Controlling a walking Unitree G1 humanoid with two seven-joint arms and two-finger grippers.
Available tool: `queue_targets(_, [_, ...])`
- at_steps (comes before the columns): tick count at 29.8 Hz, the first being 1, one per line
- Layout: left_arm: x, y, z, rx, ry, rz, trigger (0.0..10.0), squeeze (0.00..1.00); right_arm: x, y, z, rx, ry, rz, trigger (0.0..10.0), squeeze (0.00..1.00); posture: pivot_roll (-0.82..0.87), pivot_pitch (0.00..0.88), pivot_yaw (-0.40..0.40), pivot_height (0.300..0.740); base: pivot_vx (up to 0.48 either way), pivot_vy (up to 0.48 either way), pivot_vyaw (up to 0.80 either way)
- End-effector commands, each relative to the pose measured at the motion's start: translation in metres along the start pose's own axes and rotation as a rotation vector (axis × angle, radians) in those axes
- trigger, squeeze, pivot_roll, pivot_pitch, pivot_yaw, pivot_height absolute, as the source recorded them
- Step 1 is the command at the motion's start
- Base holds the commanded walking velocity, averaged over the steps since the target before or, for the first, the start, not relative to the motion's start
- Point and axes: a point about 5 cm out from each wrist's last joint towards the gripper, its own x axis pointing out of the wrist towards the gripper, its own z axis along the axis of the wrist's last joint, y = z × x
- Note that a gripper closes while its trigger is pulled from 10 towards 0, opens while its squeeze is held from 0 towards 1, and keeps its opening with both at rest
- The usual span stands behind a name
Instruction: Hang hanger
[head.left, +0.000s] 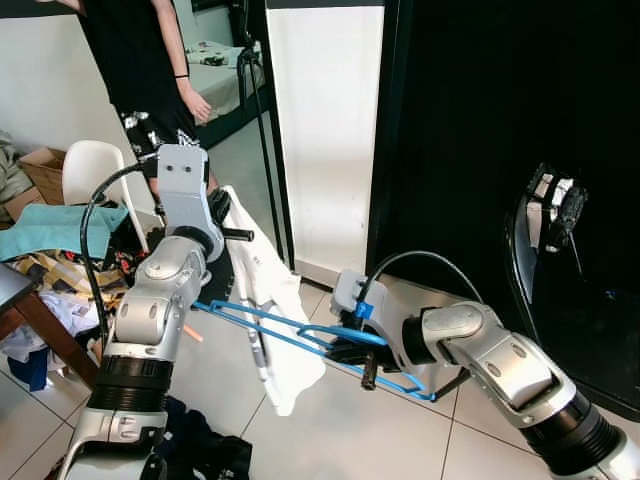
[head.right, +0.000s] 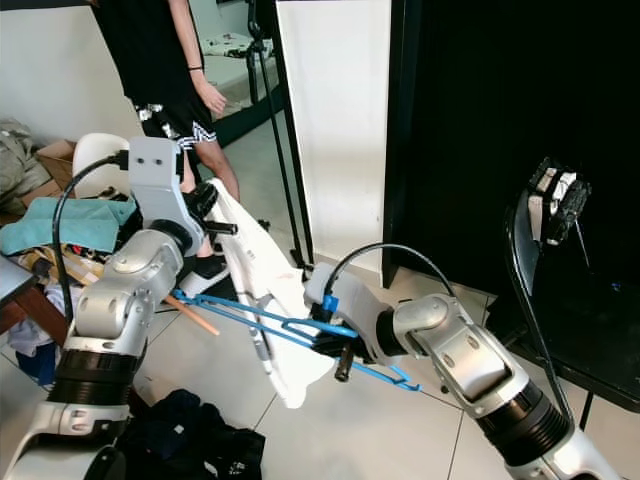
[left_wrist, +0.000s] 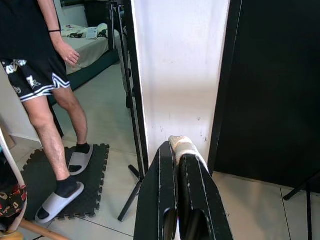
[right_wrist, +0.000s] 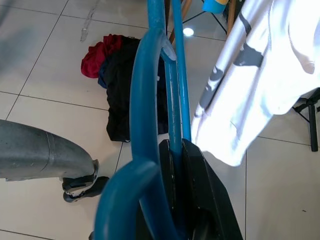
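Note:
A blue hanger (head.left: 290, 335) lies nearly level above the floor, and my right gripper (head.left: 352, 348) is shut on it near its hook end. The right wrist view has the black fingers (right_wrist: 192, 170) clamped on the blue bars (right_wrist: 172, 100). A white garment (head.left: 272, 300) hangs down beside the hanger. My left gripper (head.left: 222, 208) is held high, shut on the garment's top edge. In the left wrist view a fold of white cloth (left_wrist: 184, 146) sticks out between the closed fingers (left_wrist: 165, 180).
A person (head.left: 140, 70) stands at the back left beside a black stand (head.left: 262, 150). A black wardrobe front (head.left: 470, 130) fills the right, with a black chair (head.left: 520, 250) before it. Dark clothes (head.left: 205, 450) lie on the tiles; a cluttered table and white chair (head.left: 90, 175) stand left.

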Motion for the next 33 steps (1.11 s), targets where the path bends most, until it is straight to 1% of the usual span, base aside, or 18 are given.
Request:
queue_targets(1, [0.0,-0.002,0.006,0.008,-0.036,-0.006,10.0,0.0,0.0,-0.004,0.001,0.011,0.003,-0.021,10.0,0.0,-0.15,0.0,0.049,0.736,0.0,0.0,0.0])
queue_targets(4, [0.0,-0.001,0.007,0.014,-0.04,-0.007,10.0,0.0,-0.001,-0.006,0.001,0.017,0.006,-0.033,10.0,0.0,-0.15,0.0,0.048,0.736,0.0,0.0,0.0])
queue_targets(5, [-0.001,0.0,0.008,0.039,-0.047,-0.007,10.0,0.0,-0.004,-0.01,-0.002,0.025,0.016,-0.049,10.0,0.0,-0.15,0.0,0.045,0.736,0.0,0.0,0.0])
queue_targets(6, [-0.001,0.0,0.008,0.039,-0.047,-0.007,10.0,0.0,-0.004,-0.01,-0.002,0.025,0.016,-0.049,10.0,0.0,-0.15,0.0,0.045,0.736,0.0,0.0,0.0])
queue_targets(8, [-0.003,0.004,0.011,0.083,-0.061,-0.002,10.0,0.0,-0.014,-0.018,-0.009,0.037,0.04,-0.081,10.0,0.0,-0.14,0.0,0.044,0.736,0.0,0.0,0.0])
queue_targets(9, [-0.003,0.004,0.011,0.083,-0.061,-0.002,10.0,0.0,-0.014,-0.018,-0.009,0.037,0.04,-0.081,10.0,0.0,-0.14,0.0,0.044,0.736,0.0,0.0,0.0])
queue_targets(10, [-0.004,0.008,0.011,0.092,-0.064,0.002,10.0,0.0,-0.022,-0.024,-0.014,0.039,0.061,-0.103,10.0,0.0,-0.14,0.0,0.044,0.736,0.0,0.0,0.0])
queue_targets(11, [-0.004,0.008,0.011,0.092,-0.064,0.002,10.0,0.0,-0.022,-0.024,-0.014,0.039,0.061,-0.103,10.0,0.0,-0.14,0.0,0.044,0.736,0.0,0.0,0.0])
queue_targets(13, [-0.005,0.013,0.012,0.093,-0.069,0.005,10.0,0.0,-0.033,-0.031,-0.02,0.041,0.086,-0.13,10.0,0.0,-0.14,0.0,0.043,0.736,0.0,0.0,0.0])
queue_targets(15, [-0.006,0.014,0.013,0.092,-0.075,0.002,10.0,0.0,-0.039,-0.036,-0.023,0.044,0.096,-0.153,10.0,0.0,-0.14,0.0,0.044,0.736,0.0,0.0,0.0])
queue_targets(21, [-0.006,0.009,0.015,0.097,-0.084,-0.021,10.0,0.0,-0.038,-0.04,-0.019,0.049,0.083,-0.176,10.0,0.0,-0.14,0.0,0.043,0.736,0.0,0.0,0.0])
queue_targets(23, [-0.007,0.004,0.016,0.103,-0.089,-0.043,10.0,0.0,-0.034,-0.04,-0.015,0.051,0.068,-0.18,10.0,0.0,-0.13,0.0,0.041,0.736,0.0,0.0,0.0])
queue_targets(24, [-0.007,0.004,0.016,0.103,-0.089,-0.043,10.0,0.0,-0.034,-0.04,-0.015,0.051,0.068,-0.18,10.0,0.0,-0.13,0.0,0.041,0.736,0.0,0.0,0.0])
queue_targets(25, [-0.007,0.0,0.016,0.106,-0.091,-0.06,10.0,0.0,-0.03,-0.037,-0.013,0.048,0.055,-0.165,10.0,0.0,-0.13,0.0,0.042,0.736,0.0,0.0,0.0])
queue_targets(33, [-0.009,-0.002,0.016,0.119,-0.097,-0.083,10.0,0.0,-0.027,-0.033,-0.01,0.03,0.038,-0.123,10.0,0.0,-0.13,0.0,0.037,0.736,0.0,0.0,0.0])
